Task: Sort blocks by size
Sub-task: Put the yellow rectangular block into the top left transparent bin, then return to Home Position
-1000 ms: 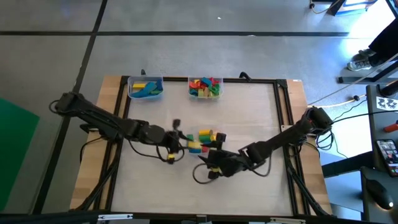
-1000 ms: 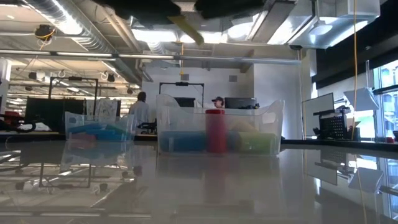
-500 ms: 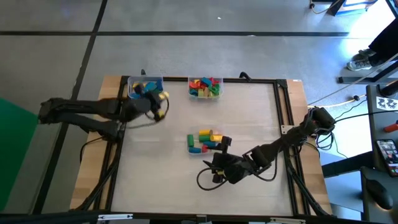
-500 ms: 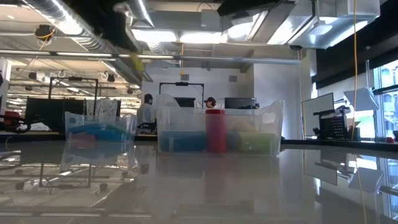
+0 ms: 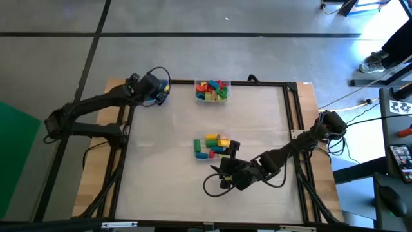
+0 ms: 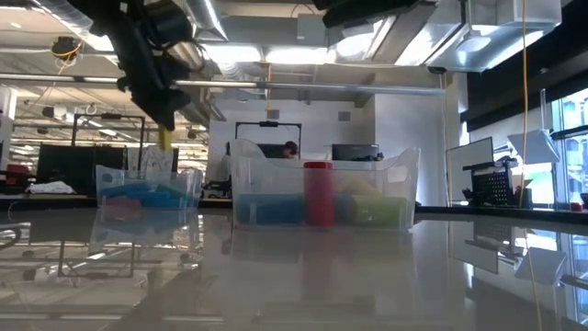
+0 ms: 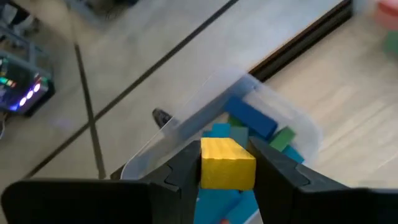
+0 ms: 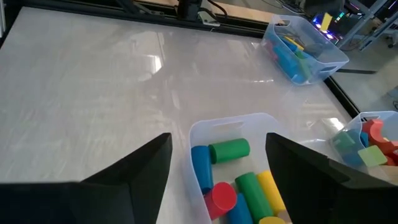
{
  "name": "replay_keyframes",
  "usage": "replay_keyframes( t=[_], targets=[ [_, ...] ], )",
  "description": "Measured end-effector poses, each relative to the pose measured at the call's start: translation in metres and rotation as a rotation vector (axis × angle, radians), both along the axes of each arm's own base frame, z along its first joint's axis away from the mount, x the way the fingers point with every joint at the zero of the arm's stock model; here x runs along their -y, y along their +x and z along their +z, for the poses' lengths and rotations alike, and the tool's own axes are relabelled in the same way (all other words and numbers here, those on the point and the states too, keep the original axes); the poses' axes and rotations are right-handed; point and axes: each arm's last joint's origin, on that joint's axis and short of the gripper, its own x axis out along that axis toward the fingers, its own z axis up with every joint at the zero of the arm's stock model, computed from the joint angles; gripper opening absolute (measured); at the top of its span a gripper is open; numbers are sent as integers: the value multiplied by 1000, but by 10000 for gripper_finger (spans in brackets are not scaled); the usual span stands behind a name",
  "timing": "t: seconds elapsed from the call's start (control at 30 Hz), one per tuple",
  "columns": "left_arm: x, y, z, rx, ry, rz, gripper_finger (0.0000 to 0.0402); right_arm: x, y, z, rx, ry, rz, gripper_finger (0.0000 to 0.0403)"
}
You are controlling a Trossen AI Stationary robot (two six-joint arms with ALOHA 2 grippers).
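Black and bent at the elbow, the right arm is reaching across the near part of the table [image 5: 270, 122], its right gripper [image 5: 226, 169] hanging just short of the middle tub [image 5: 212, 147]. In the right wrist view its fingers [image 8: 134, 168] are standing spread wide with nothing between them, framing that clear tub [image 8: 233, 168] below.

Inside the tub, blocks [image 8: 231, 180] are lying side by side: a blue cylinder [image 8: 200, 167], a green cylinder [image 8: 229, 149], a red one [image 8: 220, 198] and a yellow one [image 8: 270, 186].

Farther back, at the table's far edge, the centre tub [image 5: 212, 91] is holding red, green and yellow blocks [image 6: 317, 195], with a red cylinder standing upright in the middle tub in front of it in the low view.

At the far left corner, the left gripper [image 5: 159, 92] is hovering over the left tub [image 7: 273, 121]. Its fingers [image 7: 277, 171] are pinching a yellow block [image 7: 227, 163] from both sides, directly above the blue and green blocks [image 7: 249, 121] lying in that tub. From table height the yellow block [image 6: 164, 138] is hanging just over the tub's rim [image 6: 147, 171].

Beyond the table, a person [image 6: 290, 150] is sitting among monitors.
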Motion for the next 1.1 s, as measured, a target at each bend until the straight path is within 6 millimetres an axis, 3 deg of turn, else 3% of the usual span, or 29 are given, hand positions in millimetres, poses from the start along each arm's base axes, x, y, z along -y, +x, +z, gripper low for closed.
replay_keyframes(
  t=[0.23, 0.37, 0.47, 0.6, 0.77, 0.97, 1.1],
  targets=[
    [-6, -2, -3, -23, -28, -7, 172, 0, 0, 0, 0, -9, -9, 262],
    [5, -2, 11, 69, -89, -87, 190, 2, -3, -1, -21, -36, -16, 261],
    [21, 0, 24, 162, -111, -244, 186, 9, -10, 12, -18, -57, -12, 247],
    [39, -2, 38, 227, -83, -448, 156, 37, -19, 35, -54, -40, -1, 199],
    [51, -6, 36, 261, -69, -627, 111, 88, -26, 52, -144, 47, 15, 116],
    [59, -10, 16, 351, -75, -828, 61, 138, -45, 51, -174, 123, 21, 21],
    [64, -12, 6, 473, -49, -913, 36, 164, -73, 46, -91, 184, -2, 10]
  ],
)
